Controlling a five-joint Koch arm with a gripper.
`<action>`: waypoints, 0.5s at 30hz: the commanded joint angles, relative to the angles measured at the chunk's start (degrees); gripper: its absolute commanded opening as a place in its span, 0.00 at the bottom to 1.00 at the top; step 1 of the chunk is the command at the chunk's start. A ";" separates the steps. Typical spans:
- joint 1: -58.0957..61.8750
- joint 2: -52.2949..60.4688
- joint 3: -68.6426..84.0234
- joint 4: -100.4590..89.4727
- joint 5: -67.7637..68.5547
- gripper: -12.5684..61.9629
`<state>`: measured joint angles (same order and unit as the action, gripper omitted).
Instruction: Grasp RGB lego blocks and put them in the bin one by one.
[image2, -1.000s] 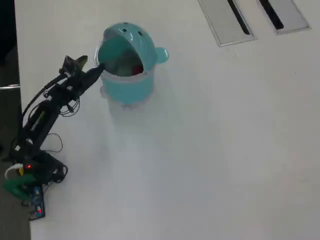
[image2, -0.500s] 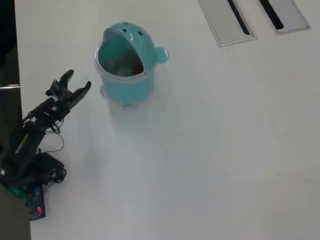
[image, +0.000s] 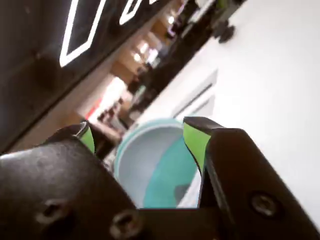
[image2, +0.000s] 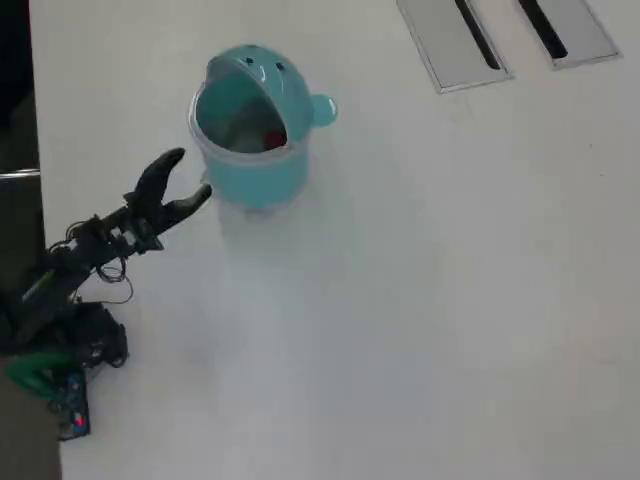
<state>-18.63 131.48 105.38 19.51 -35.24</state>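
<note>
- Looking down from overhead, a white table (image2: 420, 300) holds a teal bin (image2: 250, 125) at the far left, standing upright with its round mouth open to the camera.
- The bin's domed hood, with two small dark dots, sits on its far side; a small side knob (image2: 322, 109) sticks out to the right.
- A red block (image2: 272, 140) shows inside the bin, against the near-right wall; other blocks cannot be made out.
- Two grey recessed panels (image2: 455, 40) with dark slots lie at the far right edge, well apart from the bin.
- The black arm reaches from the near-left edge; its gripper (image2: 190, 178) is about half open and empty, just left of the bin, one tip near the bin's wall.
- In the wrist view, the gripper (image: 142, 132) shows green-padded tips framing the bin's (image: 165, 175) pale rim.
- No readable writing is visible.
</note>
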 joint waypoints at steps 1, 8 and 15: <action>2.55 4.13 -0.26 -8.70 4.75 0.61; 8.44 4.13 10.46 -22.06 11.43 0.61; 12.92 4.04 21.97 -32.52 17.75 0.61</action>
<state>-6.24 131.48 129.02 -3.25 -18.46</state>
